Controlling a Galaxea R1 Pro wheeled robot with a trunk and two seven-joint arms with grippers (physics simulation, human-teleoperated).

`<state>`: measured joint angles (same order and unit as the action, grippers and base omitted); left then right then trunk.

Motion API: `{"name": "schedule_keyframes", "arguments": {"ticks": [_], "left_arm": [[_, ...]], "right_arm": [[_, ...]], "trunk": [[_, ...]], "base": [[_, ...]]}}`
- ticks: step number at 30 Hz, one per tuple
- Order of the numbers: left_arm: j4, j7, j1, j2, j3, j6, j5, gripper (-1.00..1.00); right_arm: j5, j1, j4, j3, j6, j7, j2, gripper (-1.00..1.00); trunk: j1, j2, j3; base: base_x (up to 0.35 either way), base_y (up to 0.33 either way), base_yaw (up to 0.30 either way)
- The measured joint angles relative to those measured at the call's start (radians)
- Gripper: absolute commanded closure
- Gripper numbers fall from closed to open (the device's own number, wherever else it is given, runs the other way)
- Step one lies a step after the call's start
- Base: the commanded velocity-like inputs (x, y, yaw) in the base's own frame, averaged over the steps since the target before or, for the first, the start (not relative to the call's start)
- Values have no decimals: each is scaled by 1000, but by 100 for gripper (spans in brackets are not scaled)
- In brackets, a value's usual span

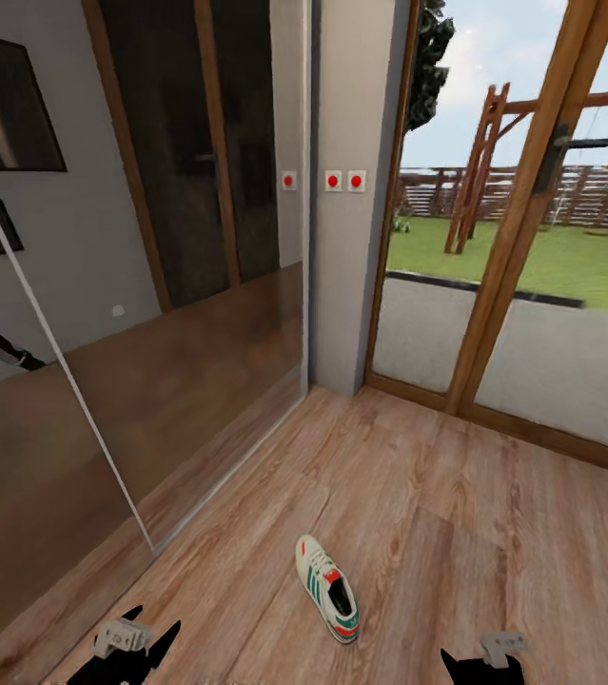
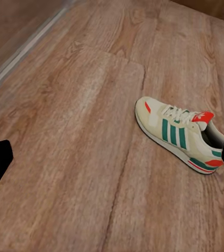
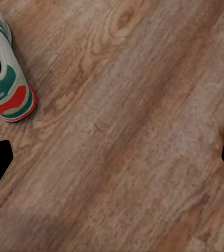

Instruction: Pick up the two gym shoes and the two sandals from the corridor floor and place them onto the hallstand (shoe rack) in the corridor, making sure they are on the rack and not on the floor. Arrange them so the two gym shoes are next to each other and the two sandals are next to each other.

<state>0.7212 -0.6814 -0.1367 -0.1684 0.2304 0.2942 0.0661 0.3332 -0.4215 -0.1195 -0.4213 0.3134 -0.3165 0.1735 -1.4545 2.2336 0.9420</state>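
Both empty fingers (image 1: 130, 639) (image 1: 494, 656) spread wide flank one gym shoe (image 1: 328, 588) on bare corridor floor (image 1: 494, 533).

I see the corridor floor (image 1: 456, 495), light brown wood-grain planks running from the mirrored wardrobe door across to the glazed door frame, carrying a single gym shoe (image 1: 328, 588) lying upright on its sole, toe pointing away from me.
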Motion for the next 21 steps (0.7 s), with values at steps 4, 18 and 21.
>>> {"name": "schedule_keyframes", "arguments": {"ticks": [4, 18, 21], "left_arm": [[47, -1, -43, 9, -3, -86, 0, -100], [181, -3, -318, 136, -133, -438, -16, -100], [185, -2, -368, 162, -218, -496, -16, -100]], "right_arm": [[0, 0, -1, -1, 0, 0, 1, -100], [-1, -1, -30, -3, 0, 1, -2, -100], [-2, -2, -145, -2, -15, 2, -4, -100]], "trunk": [[0, 0, 0], [0, 0, 0], [0, 0, 0]], "base": [[0, 0, 275], [0, 0, 67], [0, 0, 1]]}}
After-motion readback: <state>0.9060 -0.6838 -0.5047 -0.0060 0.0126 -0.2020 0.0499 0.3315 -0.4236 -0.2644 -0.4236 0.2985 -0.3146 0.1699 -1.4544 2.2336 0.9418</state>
